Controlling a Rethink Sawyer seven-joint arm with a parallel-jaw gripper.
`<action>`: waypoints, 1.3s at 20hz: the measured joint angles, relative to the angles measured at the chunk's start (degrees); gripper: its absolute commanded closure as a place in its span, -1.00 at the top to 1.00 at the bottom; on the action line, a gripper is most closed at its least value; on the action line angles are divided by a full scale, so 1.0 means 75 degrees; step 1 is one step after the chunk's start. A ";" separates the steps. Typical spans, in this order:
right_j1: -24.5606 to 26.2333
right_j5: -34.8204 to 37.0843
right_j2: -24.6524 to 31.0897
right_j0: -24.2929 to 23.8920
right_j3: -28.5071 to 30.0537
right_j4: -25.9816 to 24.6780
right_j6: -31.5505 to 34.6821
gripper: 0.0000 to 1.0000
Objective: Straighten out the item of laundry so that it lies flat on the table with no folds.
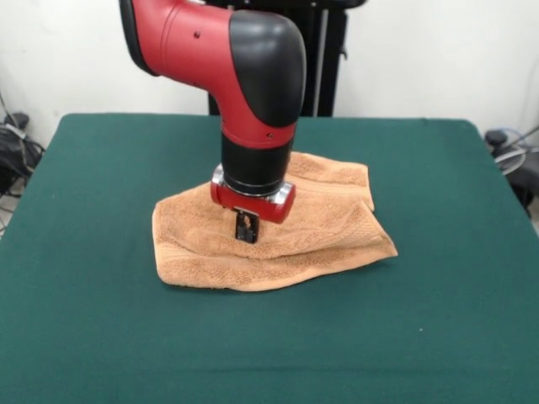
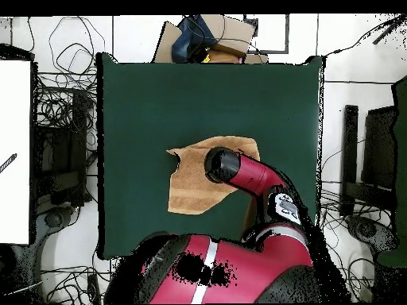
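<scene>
Jaws [image 1: 246, 229] over folded towel [image 1: 328, 227]

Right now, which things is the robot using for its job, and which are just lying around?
For the job: towel, table, claw.
Just lying around: cardboard box past the table's edge, cables on the floor.

The towel [image 1: 278, 227] is a light orange-tan, plain across its looped pile, with what may be a woven band of the same shade along its near edge. The table [image 1: 101, 320] is dark green, even and unpatterned. The arm [image 1: 227, 50] is red with black joints; its gripper [image 1: 246, 227] looks black below a red collar.
</scene>
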 measured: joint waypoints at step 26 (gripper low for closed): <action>0.0191 0.0934 -0.0131 0.0081 -0.0559 0.0000 0.0000 -1.00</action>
